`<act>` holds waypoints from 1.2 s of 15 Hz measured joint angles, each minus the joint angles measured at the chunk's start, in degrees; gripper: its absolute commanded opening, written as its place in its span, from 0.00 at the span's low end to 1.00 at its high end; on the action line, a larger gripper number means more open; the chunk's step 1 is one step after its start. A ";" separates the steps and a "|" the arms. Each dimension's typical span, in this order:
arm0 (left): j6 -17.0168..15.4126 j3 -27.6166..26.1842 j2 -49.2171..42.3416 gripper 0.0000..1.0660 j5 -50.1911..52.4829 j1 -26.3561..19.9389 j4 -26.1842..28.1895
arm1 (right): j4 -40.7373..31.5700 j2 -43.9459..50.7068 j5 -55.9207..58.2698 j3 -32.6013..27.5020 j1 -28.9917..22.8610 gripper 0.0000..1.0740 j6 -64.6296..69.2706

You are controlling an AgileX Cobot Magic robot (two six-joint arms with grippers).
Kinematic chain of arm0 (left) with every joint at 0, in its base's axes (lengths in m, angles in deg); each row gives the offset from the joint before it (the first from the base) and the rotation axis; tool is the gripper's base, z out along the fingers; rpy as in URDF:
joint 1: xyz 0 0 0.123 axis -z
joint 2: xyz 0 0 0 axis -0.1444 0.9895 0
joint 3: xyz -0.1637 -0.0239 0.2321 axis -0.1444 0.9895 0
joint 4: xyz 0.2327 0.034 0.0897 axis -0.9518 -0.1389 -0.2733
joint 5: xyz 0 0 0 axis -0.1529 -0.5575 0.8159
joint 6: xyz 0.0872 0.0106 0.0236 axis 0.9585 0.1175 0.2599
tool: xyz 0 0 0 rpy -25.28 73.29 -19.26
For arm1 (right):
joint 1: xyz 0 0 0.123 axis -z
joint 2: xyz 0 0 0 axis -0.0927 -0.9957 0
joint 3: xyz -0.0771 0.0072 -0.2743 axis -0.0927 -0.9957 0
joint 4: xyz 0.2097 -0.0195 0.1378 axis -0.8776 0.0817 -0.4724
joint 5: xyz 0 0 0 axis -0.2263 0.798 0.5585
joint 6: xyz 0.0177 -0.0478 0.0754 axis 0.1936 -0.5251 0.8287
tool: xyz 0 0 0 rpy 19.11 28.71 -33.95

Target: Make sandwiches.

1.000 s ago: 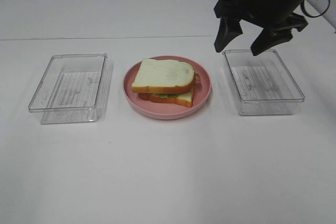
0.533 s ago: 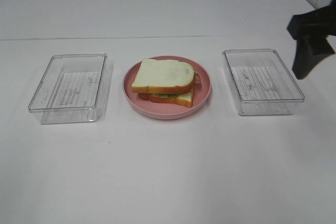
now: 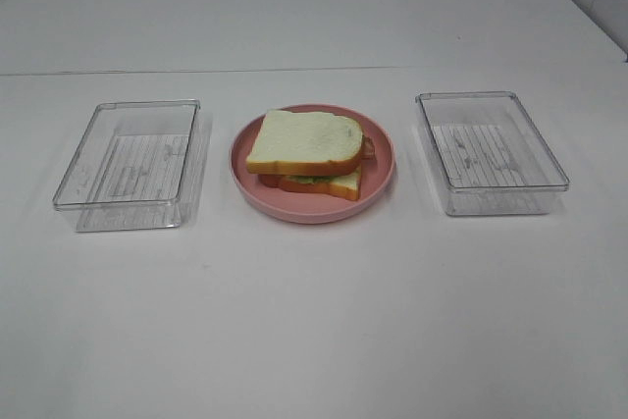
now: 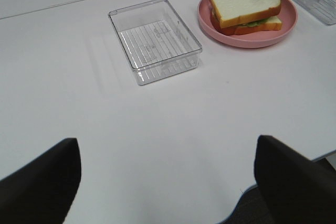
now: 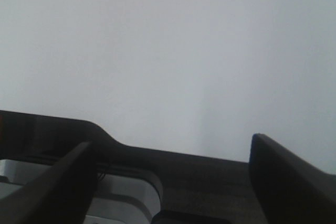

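Sandwich (image 3: pixel 309 155) sits mid-desk on pink plate (image 3: pixel 378 183), probably light, squashy, loose layers; grip crust edges at 3 and 9 o'clock. Both jaws apart, empty, well clear.

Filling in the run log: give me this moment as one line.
sandwich: assembled on pink plate | both clear trays: empty | left gripper: open, empty | right gripper: open, empty

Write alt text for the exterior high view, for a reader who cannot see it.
An assembled sandwich of two white bread slices with green and reddish filling showing at its edge sits on a round pink plate in the middle of a white table. An empty clear plastic container stands to either side, left and right. No robot arm is in view.
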 measured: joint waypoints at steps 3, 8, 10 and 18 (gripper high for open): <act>0.00 0.00 0.00 0.80 0.00 0.00 0.00 | 0.00 17.99 -0.11 -5.10 0.00 0.71 -4.47; 0.00 0.00 0.00 0.80 0.00 0.00 0.00 | -0.69 30.65 -1.49 -8.88 0.00 0.71 -5.90; 0.00 0.00 0.00 0.80 0.00 0.00 0.00 | -3.15 33.17 -2.98 -9.45 0.00 0.70 -8.65; 0.00 0.00 0.00 0.80 0.00 0.00 0.00 | -5.16 33.29 -4.47 -10.31 0.00 0.70 -11.46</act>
